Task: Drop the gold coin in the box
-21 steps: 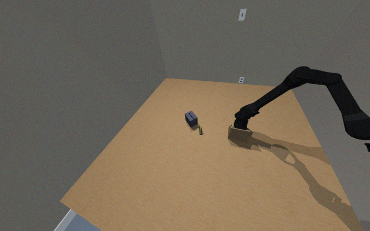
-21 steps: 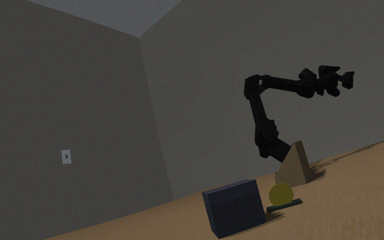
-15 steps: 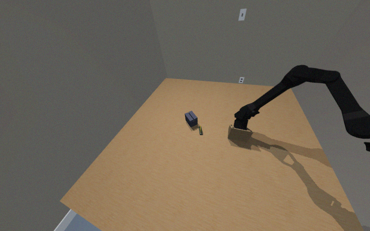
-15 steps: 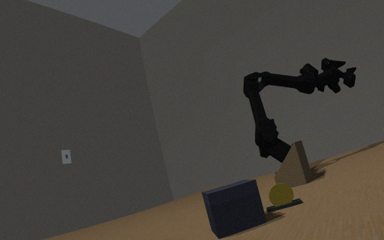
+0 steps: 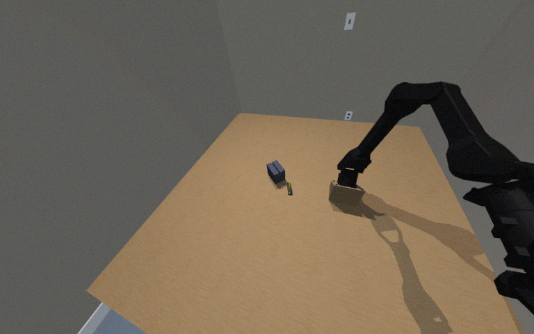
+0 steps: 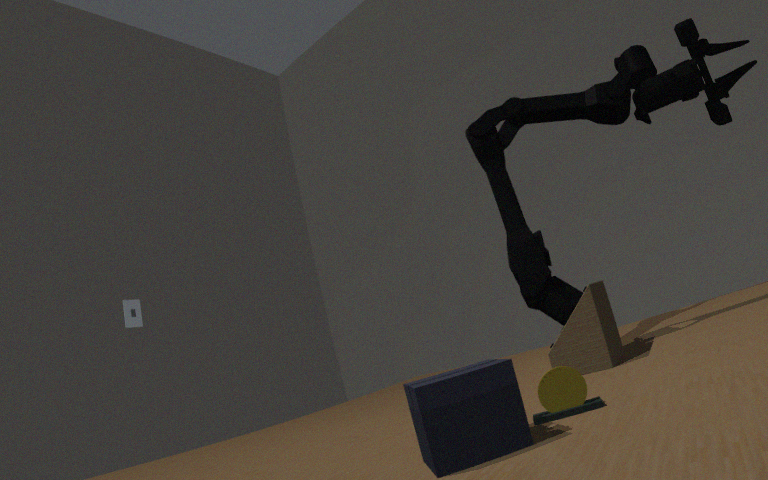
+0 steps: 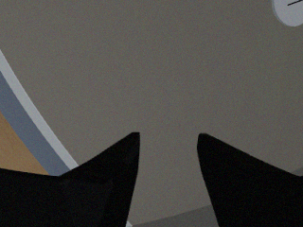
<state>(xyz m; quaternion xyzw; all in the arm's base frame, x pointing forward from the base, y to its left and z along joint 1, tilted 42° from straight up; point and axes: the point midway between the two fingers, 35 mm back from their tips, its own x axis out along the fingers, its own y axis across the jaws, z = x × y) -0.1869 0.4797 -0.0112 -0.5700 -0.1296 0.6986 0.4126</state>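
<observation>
High above the table [image 5: 220, 252], the gripper [image 6: 730, 56] has its two dark pointed fingers partly apart with only wall showing between them; it has hold of nothing. The black arm [image 6: 509, 209] rises from a wooden wedge-shaped base [image 6: 589, 333] and bends far up to the right. Well below and apart from it, the gold coin [image 6: 561, 388] stands on edge in its dark-green holder [image 6: 569, 411], just right of the grey box [image 6: 470, 416], whose slot shows in the top view.
</observation>
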